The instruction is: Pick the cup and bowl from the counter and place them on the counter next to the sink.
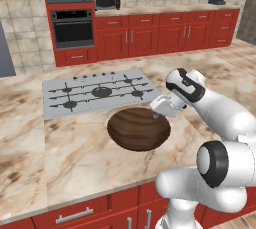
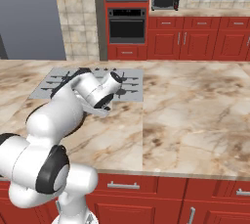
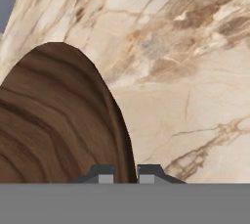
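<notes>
Fingertips (image 3: 123,173) straddle the bowl (image 1: 138,128) rim, jaws clenched on it; bowl is held above the counter (image 1: 75,153) just in front of the cooktop (image 1: 97,91). We judge the bowl grasp done; next we carry it toward the sink.

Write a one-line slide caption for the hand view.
Gripper shut on the rim of the brown wooden bowl, with the marble counter beyond.
</notes>
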